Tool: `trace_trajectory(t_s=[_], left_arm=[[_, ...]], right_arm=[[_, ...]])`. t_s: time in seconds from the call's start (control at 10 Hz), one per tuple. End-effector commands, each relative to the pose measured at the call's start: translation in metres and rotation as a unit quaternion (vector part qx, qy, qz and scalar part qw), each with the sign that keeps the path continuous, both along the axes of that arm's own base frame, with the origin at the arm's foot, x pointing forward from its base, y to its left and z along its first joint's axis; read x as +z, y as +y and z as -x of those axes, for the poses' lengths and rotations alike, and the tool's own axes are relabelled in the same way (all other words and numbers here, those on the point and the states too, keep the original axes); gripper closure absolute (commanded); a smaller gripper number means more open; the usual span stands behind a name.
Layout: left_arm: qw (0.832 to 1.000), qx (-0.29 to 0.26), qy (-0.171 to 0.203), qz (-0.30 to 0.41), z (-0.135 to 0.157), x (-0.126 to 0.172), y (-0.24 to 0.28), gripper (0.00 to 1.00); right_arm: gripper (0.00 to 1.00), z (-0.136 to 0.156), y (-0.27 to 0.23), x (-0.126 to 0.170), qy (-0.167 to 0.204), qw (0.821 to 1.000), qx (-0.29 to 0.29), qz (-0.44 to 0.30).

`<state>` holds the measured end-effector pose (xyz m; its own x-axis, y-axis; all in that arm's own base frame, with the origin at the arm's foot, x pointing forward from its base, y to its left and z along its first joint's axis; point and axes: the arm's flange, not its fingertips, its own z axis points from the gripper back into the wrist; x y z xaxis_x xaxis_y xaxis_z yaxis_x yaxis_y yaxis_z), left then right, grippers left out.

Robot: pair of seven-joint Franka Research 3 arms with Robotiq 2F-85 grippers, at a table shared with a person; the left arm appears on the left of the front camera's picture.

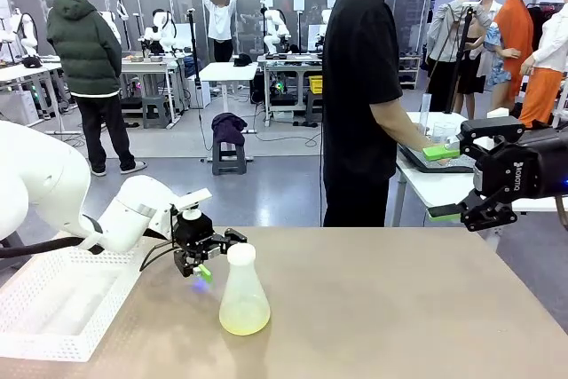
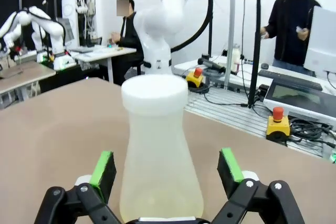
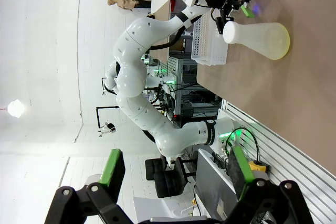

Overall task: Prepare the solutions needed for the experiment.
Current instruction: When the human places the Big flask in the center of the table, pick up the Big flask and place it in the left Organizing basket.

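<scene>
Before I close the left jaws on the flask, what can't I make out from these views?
- Left wrist view: the flask's base, cut off by the bottom edge.
- Left wrist view: the solution level, blurred by the frosted wall.
- Front view: how far the left gripper sits from the flask; it stands behind it.

At frame centre the conical flask (image 1: 243,295) looks like frosted, translucent plastic, matt outside, with an opaque white cap (image 1: 240,254). The solutions (image 1: 244,319) in its base are pale yellow-green and see-through. The table (image 1: 399,308) has a smooth, matt tan top. At lower left the tray (image 1: 53,299) is white perforated plastic. The left gripper (image 1: 210,257) is black, slightly glossy, with green rubbery-looking pads; the right gripper (image 1: 448,184) matches.
</scene>
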<state>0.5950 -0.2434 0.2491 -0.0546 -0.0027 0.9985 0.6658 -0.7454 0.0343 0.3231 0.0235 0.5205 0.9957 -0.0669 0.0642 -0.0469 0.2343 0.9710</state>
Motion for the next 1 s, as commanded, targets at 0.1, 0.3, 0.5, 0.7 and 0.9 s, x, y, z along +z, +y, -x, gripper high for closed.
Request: trace_trajectory(t_s=[0.1, 0.3, 0.5, 0.7, 0.9], left_arm=[[0.999, -0.025, 0.035, 0.028, -0.004, -0.007, -0.013, 0.00], [0.998, -0.038, 0.037, 0.015, -0.001, -0.009, -0.042, 0.00], [0.998, -0.042, 0.047, 0.017, 0.000, -0.010, -0.049, 0.00], [0.998, -0.043, 0.043, 0.010, 0.000, -0.008, -0.060, 0.00], [0.998, -0.039, 0.043, -0.008, 0.007, -0.001, -0.062, 0.00]], right_arm=[[0.00, 0.000, 0.001, 0.000, -0.004, 1.000, 0.002, -0.003], [0.00, 0.000, 0.001, 0.000, -0.004, 1.000, 0.002, -0.003], [0.00, 0.000, 0.001, 0.000, -0.004, 1.000, 0.002, -0.003], [0.00, 0.000, 0.001, 0.000, -0.004, 1.000, 0.002, -0.003], [0.00, 0.000, 0.001, 0.000, -0.004, 1.000, 0.002, -0.003]])
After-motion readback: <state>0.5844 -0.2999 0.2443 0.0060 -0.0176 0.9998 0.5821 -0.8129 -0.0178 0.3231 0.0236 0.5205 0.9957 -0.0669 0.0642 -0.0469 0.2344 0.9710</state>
